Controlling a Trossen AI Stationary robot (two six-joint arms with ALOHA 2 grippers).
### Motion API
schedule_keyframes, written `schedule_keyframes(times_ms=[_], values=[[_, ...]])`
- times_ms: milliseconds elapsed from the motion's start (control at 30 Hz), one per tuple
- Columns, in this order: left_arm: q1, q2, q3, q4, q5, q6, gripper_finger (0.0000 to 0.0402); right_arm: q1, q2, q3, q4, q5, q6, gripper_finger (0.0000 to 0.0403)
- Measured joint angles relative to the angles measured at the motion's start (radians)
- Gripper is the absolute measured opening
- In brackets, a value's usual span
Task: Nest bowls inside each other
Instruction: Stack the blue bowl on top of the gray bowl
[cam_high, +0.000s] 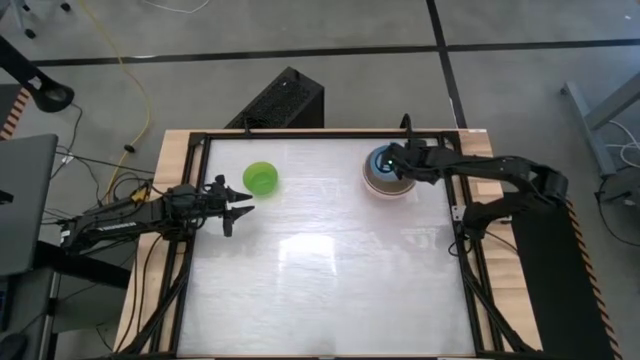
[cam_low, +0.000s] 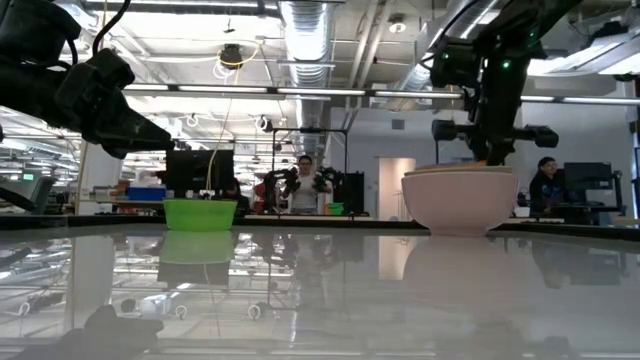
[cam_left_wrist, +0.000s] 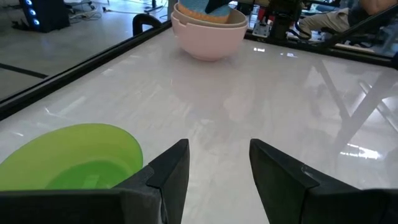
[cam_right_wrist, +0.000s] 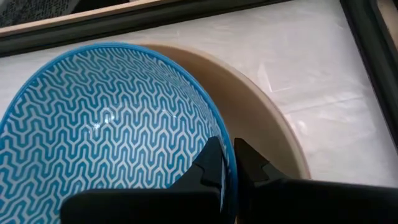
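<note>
A stack of larger bowls (cam_high: 385, 180) stands at the table's far right, a pale pinkish-white one (cam_low: 458, 200) outermost and a beige one (cam_right_wrist: 267, 118) inside it. A blue patterned bowl (cam_right_wrist: 106, 124) sits tilted in the stack's opening, with my right gripper (cam_right_wrist: 227, 162) shut on it. The bright green bowl (cam_high: 261, 178) rests on its base at the far left. My left gripper (cam_left_wrist: 219, 162) hovers open just beside the green bowl (cam_left_wrist: 74, 155), toward the table's near side, and touches nothing. My right gripper pinches the blue bowl's rim (cam_right_wrist: 222, 134), one finger (cam_right_wrist: 210, 163) inside the bowl and one (cam_right_wrist: 250, 165) outside. The fingers slant down from above, coming from the table's right. The bowl is tilted inside the beige bowl; whether it rests there I cannot tell.
A black frame (cam_high: 190, 200) runs around the white tabletop. The near half of the table (cam_high: 330, 290) holds nothing. Beyond the far edge a black box (cam_high: 280, 100) and cables lie on the floor. People sit at desks in the room behind (cam_low: 305, 185).
</note>
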Motion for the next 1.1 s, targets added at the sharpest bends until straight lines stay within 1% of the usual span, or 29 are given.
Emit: schedule_keyframes(times_ms=[333, 600, 767, 1100], values=[[0.0, 0.0, 0.0, 0.0, 0.0, 0.0, 0.0158, -0.006, 0.013, 0.0, -0.005, -0.006, 0.008, 0.0025], [0.0, 0.0, 0.0, 0.0, 0.001, 0.0, 0.0158, -0.006, 0.013, 0.0, -0.017, -0.065, -0.003, 0.0068], [0.0, 0.0, 0.0, 0.0, 0.001, 0.0, 0.0158, -0.006, 0.011, 0.0, -0.038, -0.078, -0.017, 0.0083], [0.0, 0.0, 0.0, 0.0, 0.001, 0.0, 0.0158, -0.006, 0.011, 0.113, -0.165, -0.078, -0.061, 0.0086]])
